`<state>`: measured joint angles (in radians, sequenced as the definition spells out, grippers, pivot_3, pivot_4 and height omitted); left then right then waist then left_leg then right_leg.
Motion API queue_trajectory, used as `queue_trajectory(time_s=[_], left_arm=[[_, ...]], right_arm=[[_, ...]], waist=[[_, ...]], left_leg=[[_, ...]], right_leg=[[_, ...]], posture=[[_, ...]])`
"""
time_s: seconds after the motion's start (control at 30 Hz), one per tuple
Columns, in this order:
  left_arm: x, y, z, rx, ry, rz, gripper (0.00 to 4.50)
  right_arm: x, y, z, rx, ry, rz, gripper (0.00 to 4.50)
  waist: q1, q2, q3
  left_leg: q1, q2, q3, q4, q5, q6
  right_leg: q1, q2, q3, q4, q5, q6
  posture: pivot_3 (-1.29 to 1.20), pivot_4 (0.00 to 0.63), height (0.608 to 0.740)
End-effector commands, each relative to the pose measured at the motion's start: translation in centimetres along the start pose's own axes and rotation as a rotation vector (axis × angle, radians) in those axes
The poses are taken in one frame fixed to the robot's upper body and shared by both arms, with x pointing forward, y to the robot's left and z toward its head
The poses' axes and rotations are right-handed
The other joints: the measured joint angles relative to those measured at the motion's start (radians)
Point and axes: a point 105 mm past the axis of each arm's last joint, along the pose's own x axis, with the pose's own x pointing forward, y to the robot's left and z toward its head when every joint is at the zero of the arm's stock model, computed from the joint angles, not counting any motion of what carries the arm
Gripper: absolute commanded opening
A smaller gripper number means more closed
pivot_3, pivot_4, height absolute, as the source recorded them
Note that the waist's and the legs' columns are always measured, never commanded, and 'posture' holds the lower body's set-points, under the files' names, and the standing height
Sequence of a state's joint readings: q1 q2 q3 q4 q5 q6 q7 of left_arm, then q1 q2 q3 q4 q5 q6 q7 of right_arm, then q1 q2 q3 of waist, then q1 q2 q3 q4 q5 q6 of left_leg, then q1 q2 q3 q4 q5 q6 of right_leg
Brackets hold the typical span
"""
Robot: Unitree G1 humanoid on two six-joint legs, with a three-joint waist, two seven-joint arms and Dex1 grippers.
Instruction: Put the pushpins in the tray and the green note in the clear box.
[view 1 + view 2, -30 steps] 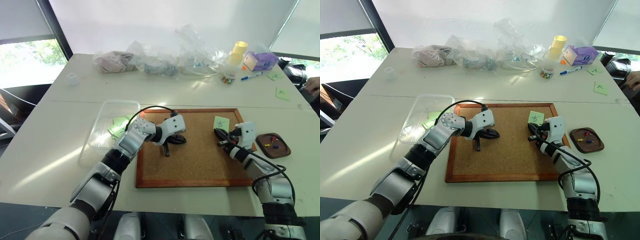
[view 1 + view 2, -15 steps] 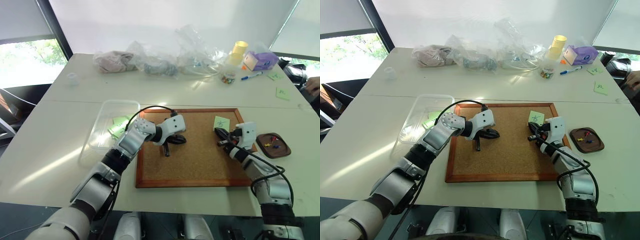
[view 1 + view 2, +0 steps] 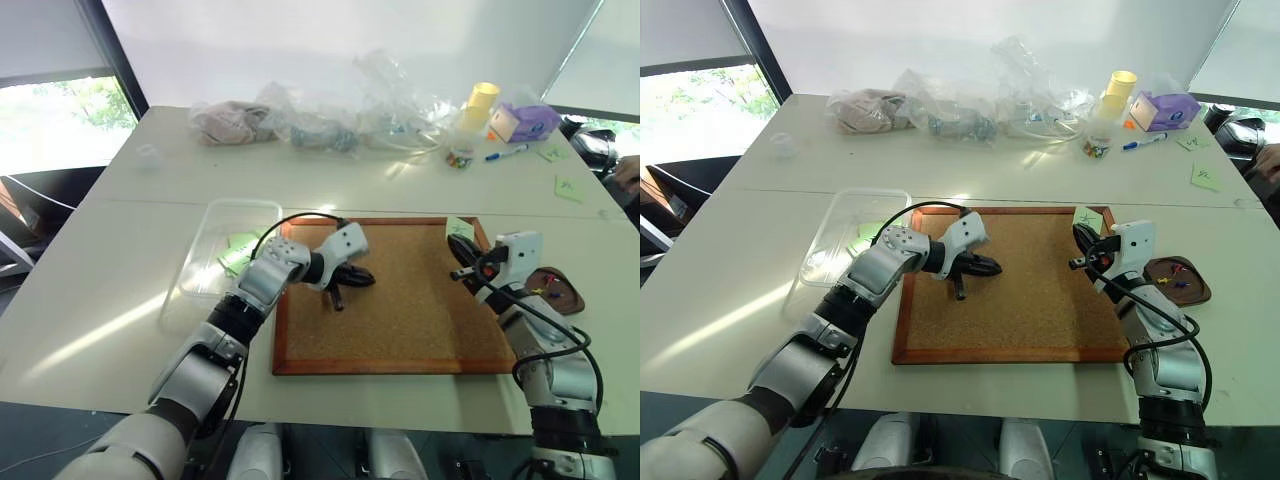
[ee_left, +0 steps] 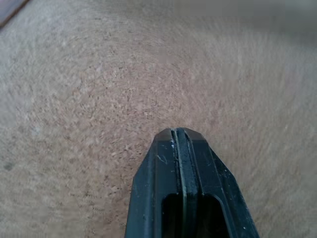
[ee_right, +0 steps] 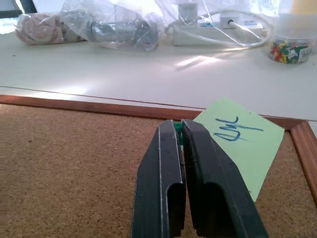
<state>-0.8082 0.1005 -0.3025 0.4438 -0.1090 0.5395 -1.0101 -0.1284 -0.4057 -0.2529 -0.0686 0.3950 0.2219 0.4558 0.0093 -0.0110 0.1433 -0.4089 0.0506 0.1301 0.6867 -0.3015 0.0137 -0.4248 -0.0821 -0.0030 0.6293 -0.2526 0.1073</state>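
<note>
A: Holding anything on the right?
B: Right end effector (image 5: 178, 130) is pinched on a small green pin head (image 5: 178, 132) (just a sliver shows between the tips). It sits above the far right part of the corkboard (image 3: 400, 330).
A: Green note?
B: Green note (image 5: 242, 139) hangs lifted off the corkboard near its far right corner, just past my right fingertips. Blue squiggle on it. Held up by the pin in my right gripper.
A: Left side?
B: Left end effector (image 4: 179, 133) is fully closed with nothing between the fingers, tips over bare cork near the corkboard's left-centre.
A: Tray and box?
B: Tray (image 3: 1193, 293) is on the bench just right of the corkboard, partly behind my right wrist; red and blue pushpins (image 3: 1173, 275) already lie in it. Clear box (image 3: 222, 255) sits left of the corkboard, touching or nearly touching its frame, with green notes inside (image 3: 238, 252).
A: Rest of the bench?
B: Far side: crumpled plastic bags (image 3: 330, 120), a small jar of coloured pins (image 5: 288, 49), a marker pen (image 3: 506, 153), a purple box (image 3: 520, 122), two more green notes (image 3: 568, 186).
</note>
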Motion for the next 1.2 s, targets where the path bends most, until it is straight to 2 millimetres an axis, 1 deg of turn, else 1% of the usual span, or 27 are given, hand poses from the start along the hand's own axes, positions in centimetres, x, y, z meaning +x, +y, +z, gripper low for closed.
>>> queue_trajectory(time_s=[0.03,0.07,0.1,0.17,0.2,0.27,0.3,0.33,0.37,0.47,0.53,0.77,0.8,0.9,1.0,1.2], left_arm=[[-1.9,0.1,8.0,-0.12,-0.285,-0.082,0.33],[-2.2,0.2,9.0,-0.158,-0.32,-0.099,0.7],[-2.4,0.1,9.8,-0.19,-0.343,-0.122,0.98],[-2.6,0.0,10.9,-0.242,-0.374,-0.157,1.92],[-2.6,-0.1,11.4,-0.269,-0.388,-0.172,2.48],[-2.2,0.3,12.2,-0.343,-0.395,-0.17,3.46],[-1.7,0.7,12.3,-0.392,-0.387,-0.15,3.87],[-1.1,1.2,12.4,-0.467,-0.375,-0.122,4.44],[-0.5,1.4,12.4,-0.519,-0.362,-0.117,4.48],[0.6,0.8,13.2,-0.633,-0.363,-0.175,4.48],[1.4,0.5,13.6,-0.675,-0.37,-0.195,4.48],[3.5,-0.3,13.6,-0.705,-0.388,-0.21,4.48],[3.7,-0.3,13.5,-0.704,-0.389,-0.208,4.48],[4.2,-0.6,13.5,-0.71,-0.394,-0.21,4.48],[4.5,-0.7,13.5,-0.709,-0.394,-0.208,3.63],[4.4,-0.4,13.3,-0.696,-0.392,-0.193,0.78]], right_arm=[[-0.8,0.5,2.6,-0.083,-0.058,0.03,0.04],[-1.0,0.6,2.9,-0.098,-0.061,0.036,0.0],[-1.2,0.7,3.3,-0.109,-0.065,0.039,0.0],[-1.6,0.8,4.0,-0.132,-0.072,0.046,0.0],[-1.8,1.0,4.3,-0.145,-0.075,0.052,0.0],[-2.2,1.3,5.0,-0.178,-0.078,0.066,0.0],[-2.5,1.5,5.5,-0.199,-0.08,0.075,0.0],[-2.8,1.7,6.1,-0.216,-0.088,0.082,0.0],[-3.0,2.0,6.6,-0.231,-0.096,0.089,0.0],[-3.5,2.6,7.5,-0.265,-0.104,0.104,0.0],[-3.7,3.2,8.0,-0.281,-0.109,0.115,0.0],[-3.7,4.8,8.3,-0.277,-0.116,0.139,0.0],[-3.7,4.9,8.3,-0.277,-0.116,0.139,0.0],[-3.6,5.7,8.2,-0.27,-0.114,0.159,0.0],[-3.6,6.2,8.1,-0.27,-0.11,0.174,0.0],[-3.8,6.3,8.2,-0.282,-0.106,0.178,0.0]], waist=[[0.002,0.0,0.001],[0.002,0.0,0.002],[0.0,0.0,0.002],[-0.004,0.0,0.001],[-0.006,0.0,0.001],[-0.006,0.0,0.001],[-0.006,-0.001,0.002],[-0.005,-0.001,0.002],[-0.004,-0.001,0.002],[-0.004,-0.003,0.003],[-0.002,-0.003,0.003],[-0.003,-0.003,0.003],[-0.003,-0.003,0.003],[-0.002,-0.003,0.003],[-0.002,-0.003,0.003],[-0.002,-0.003,0.003]], left_leg=[[-0.001,0.0,0.0,0.0,0.0,0.0],[-0.001,0.0,0.0,0.0,0.0,0.0],[-0.002,0.0,0.0,0.0,0.0,0.0],[-0.001,0.0,0.0,0.0,0.0,0.0],[0.0,0.0,0.0,-0.001,0.0,0.0],[0.001,0.0,0.0,-0.001,0.0,0.0],[0.001,0.0,0.0,-0.001,0.0,0.0],[0.001,0.0,0.0,-0.001,0.0,0.0],[0.0,0.0,0.0,-0.001,0.0,0.0],[0.0,-0.001,-0.001,-0.001,0.0,0.0],[0.0,-0.001,-0.001,-0.002,0.0,0.0],[0.0,-0.001,-0.001,-0.002,0.0,0.0],[0.0,-0.001,-0.001,-0.002,0.0,0.0],[0.0,-0.001,-0.001,-0.002,0.0,0.0],[0.0,-0.001,-0.001,-0.002,0.0,0.0],[0.0,-0.001,-0.001,-0.002,0.0,0.0]], right_leg=[[-0.001,0.0,0.0,0.0,0.0,0.001],[-0.001,0.0,0.0,0.0,0.0,0.001],[-0.002,0.0,0.0,0.0,0.0,0.002],[-0.001,0.0,0.0,0.0,0.0,0.003],[-0.001,0.0,0.0,0.0,0.0,0.003],[0.0,0.001,0.0,0.0,0.0,0.003],[0.0,0.001,0.0,0.0,0.0,0.003],[-0.001,0.001,0.0,0.0,0.0,0.003],[0.0,0.001,0.0,0.0,0.0,0.003],[-0.001,0.001,0.0,-0.001,-0.001,0.003],[-0.001,0.001,0.0,-0.001,-0.001,0.003],[-0.001,0.001,0.0,-0.001,-0.001,0.002],[-0.001,0.001,0.0,-0.001,-0.002,0.0],[-0.001,0.001,0.0,-0.001,-0.002,0.0],[-0.001,0.001,0.0,-0.001,-0.003,0.0],[-0.001,0.001,0.0,-0.001,-0.003,0.0]], posture=[[0.0,0.15,0.737],[0.0,0.15,0.737],[0.0,0.15,0.737],[0.0,0.15,0.737],[0.0,0.15,0.737],[0.0,0.15,0.737],[0.0,0.15,0.737],[0.0,0.15,0.737],[0.0,0.15,0.737],[0.0,0.15,0.737],[0.0,0.15,0.737],[0.0,0.15,0.737],[0.0,0.15,0.737],[0.0,0.15,0.737],[0.0,0.15,0.737],[0.0,0.15,0.737]])
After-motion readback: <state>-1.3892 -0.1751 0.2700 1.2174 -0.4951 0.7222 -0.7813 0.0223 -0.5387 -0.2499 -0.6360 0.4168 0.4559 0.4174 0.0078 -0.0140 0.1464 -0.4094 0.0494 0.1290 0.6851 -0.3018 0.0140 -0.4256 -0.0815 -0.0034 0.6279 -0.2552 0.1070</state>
